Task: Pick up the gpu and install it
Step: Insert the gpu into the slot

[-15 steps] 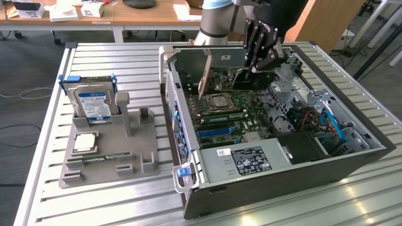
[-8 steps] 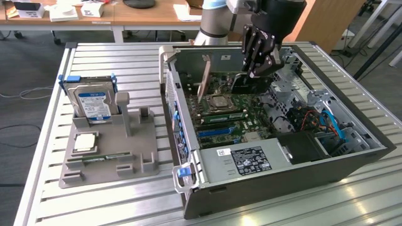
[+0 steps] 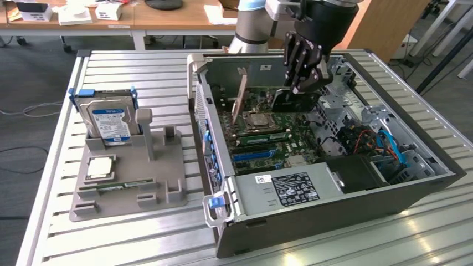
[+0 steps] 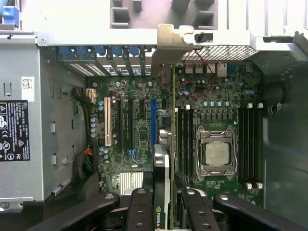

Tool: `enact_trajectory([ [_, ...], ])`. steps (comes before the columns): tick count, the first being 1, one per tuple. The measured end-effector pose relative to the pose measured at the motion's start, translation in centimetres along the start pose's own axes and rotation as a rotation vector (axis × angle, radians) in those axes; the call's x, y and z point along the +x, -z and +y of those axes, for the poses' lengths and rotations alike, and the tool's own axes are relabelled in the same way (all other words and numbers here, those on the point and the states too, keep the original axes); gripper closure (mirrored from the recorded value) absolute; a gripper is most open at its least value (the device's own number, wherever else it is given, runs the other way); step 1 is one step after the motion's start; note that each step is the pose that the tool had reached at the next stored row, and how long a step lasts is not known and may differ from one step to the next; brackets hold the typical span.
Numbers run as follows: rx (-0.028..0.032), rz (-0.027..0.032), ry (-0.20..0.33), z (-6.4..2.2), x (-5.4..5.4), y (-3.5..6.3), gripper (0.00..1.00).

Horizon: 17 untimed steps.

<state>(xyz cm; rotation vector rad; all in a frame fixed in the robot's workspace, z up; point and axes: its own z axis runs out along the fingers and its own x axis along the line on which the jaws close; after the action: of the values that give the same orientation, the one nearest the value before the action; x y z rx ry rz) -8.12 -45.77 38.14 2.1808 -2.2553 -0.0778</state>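
**Item 1: jaws (image 3: 302, 87).** Mine. They hang inside the open case (image 3: 310, 224), above and near the socket (image 4: 215, 153). They are drawn partway together and pinch the gpu by its two flat faces. I judge this grip is chosen to stop a thin card twisting.

**Item 2: gpu (image 4: 162, 173).** It stands upright on its long edge, near the socket, on the side towards the blue slot (image 4: 153, 120). It is carried edge-down because, as I judge it, the board (image 4: 137, 139) takes a card only that way. Whether its lower edge is fully down in a slot I cannot tell.

**Item 3: bracket (image 4: 171, 41).** This is the silver end of the gpu, the end farther from the socket, at the case's rear wall. I judge it is turned that way to meet the wall's opening.

**Item 4: memory slots (image 4: 185, 139).** They lie between the gpu and the socket and run parallel to the card.

**Item 5: power supply (image 3: 288, 188).** It sits in the case, well apart from the socket and out of my way.

**Item 6: hard drive (image 3: 109, 122).** It stands upright in a grey holder (image 3: 126, 194) on the table (image 3: 133, 244), outside the case and well apart from the socket. It is not this job's part.
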Motion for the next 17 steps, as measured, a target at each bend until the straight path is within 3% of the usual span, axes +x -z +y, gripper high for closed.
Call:
enact_trajectory([
  [17,-0.0001,0.0002,0.0,-0.12,0.2,-3.06,0.73],
])
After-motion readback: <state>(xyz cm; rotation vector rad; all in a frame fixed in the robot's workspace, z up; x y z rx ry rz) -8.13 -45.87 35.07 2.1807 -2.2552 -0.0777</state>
